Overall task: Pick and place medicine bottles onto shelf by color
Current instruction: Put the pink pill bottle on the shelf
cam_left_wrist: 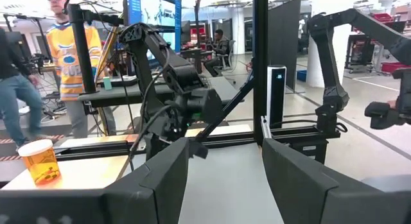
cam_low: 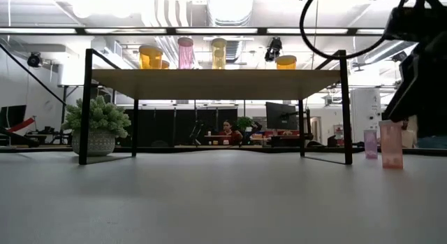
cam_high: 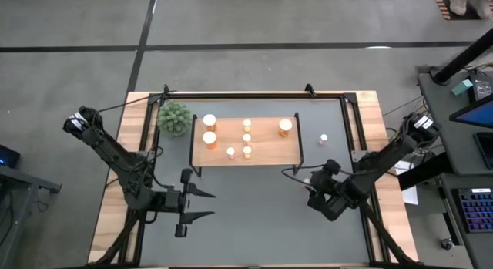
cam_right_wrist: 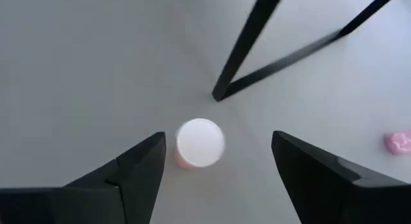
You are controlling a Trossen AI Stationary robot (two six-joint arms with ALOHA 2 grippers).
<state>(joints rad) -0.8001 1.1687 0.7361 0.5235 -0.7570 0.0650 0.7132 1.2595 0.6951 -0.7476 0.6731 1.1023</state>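
The light-wood shelf stands at the table's far middle and carries three orange bottles, three yellow bottles and a pink bottle. One pink bottle stands on the table right of the shelf. Another white-capped pink bottle stands upright near the shelf's near right leg. My right gripper is open, points down and hovers above this bottle, one finger on either side without touching it. My left gripper is open and empty at the near left, pointing toward the table's right.
A green spiky plant ball stands at the shelf's far left corner. The shelf's thin black legs stand close to my right gripper. People show in the room beyond the table.
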